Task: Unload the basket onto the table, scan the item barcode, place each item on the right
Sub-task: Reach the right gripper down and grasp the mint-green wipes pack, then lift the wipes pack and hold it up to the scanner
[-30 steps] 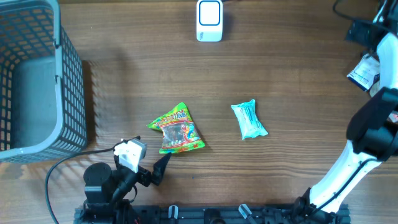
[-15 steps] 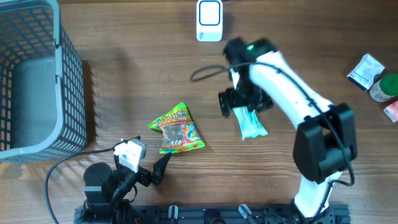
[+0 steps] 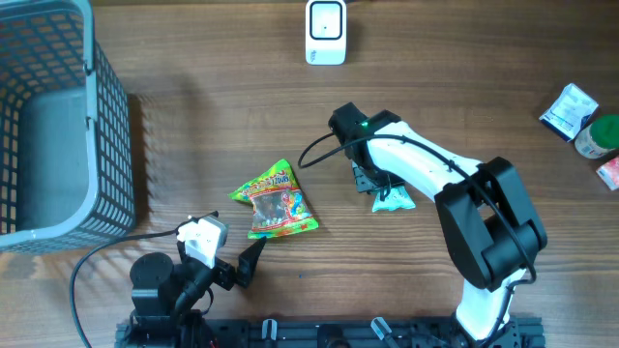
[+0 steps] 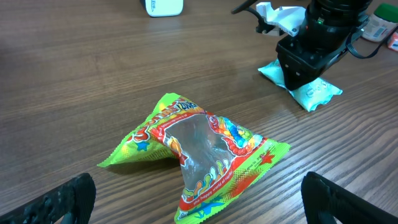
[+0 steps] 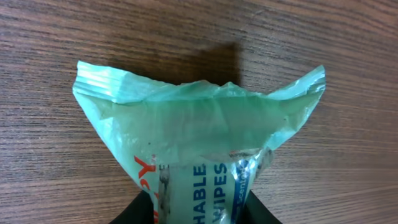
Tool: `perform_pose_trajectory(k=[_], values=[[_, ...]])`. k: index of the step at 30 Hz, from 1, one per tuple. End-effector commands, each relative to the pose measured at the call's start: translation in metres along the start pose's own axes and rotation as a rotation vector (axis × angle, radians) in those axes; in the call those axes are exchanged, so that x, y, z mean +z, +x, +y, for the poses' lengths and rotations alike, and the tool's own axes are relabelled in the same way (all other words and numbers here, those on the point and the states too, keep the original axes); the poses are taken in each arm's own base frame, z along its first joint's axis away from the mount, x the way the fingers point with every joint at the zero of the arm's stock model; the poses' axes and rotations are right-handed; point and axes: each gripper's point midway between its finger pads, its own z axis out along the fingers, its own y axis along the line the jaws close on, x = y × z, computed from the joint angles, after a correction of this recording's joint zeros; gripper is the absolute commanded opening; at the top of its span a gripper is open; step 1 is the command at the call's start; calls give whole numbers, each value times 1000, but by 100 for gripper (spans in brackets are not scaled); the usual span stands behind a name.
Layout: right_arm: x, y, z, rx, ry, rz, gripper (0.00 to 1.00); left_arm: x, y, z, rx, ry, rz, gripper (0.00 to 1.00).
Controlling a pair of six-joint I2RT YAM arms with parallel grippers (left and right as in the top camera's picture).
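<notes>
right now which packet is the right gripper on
The teal wipes pack, right of the green candy bag. The right gripper grips one end of it; the candy bag lies untouched.

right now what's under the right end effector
The teal wipes pack lies under the right end effector. Only one end shows from overhead; the rest is covered by the end effector.

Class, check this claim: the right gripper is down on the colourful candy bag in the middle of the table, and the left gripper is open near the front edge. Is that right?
Not quite. The right gripper is down on the teal wipes pack, not the candy bag, which lies apart from it. The overhead view shows this. The left gripper is open near the front edge.
</notes>
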Motion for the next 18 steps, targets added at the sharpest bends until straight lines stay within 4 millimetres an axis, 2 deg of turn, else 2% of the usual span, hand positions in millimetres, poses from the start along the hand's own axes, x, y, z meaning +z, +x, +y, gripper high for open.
perform_pose_trajectory(k=[1, 2, 3, 5, 8, 9, 11, 15, 16, 17, 18], values=[[-9, 6, 15, -3, -93, 57, 22, 0, 0, -1, 2, 4, -5, 100], [-23, 4, 28, 0, -186, 81, 13, 0, 0, -1, 1, 4, -5, 100], [-50, 3, 45, 0, -318, 113, 4, 0, 0, -1, 1, 4, -5, 100], [-101, 9, 79, -85, -596, 170, 4, 0, 0, -1, 2, 4, -5, 100], [-160, 24, 115, -76, -987, 311, 7, 0, 0, -1, 1, 4, -5, 100], [-184, 28, 124, -58, -1140, 374, 5, 0, 0, -1, 2, 4, -4, 100], [-217, 32, 132, 66, -1291, 536, 4, 0, 0, -1, 1, 4, -4, 100], [-221, 30, 133, 394, -1191, 792, 4, 0, 0, -1, 1, 4, -4, 100], [-221, 22, 136, 473, -1179, 821, 4, 0, 0, -1, 1, 4, -5, 100], [-229, 11, 141, 468, -1239, 808, 4, 0, 0, -1, 1, 4, -5, 100], [-252, -2, 146, 381, -1392, 779, 4, 0, 0, -1, 1, 4, -5, 100]])
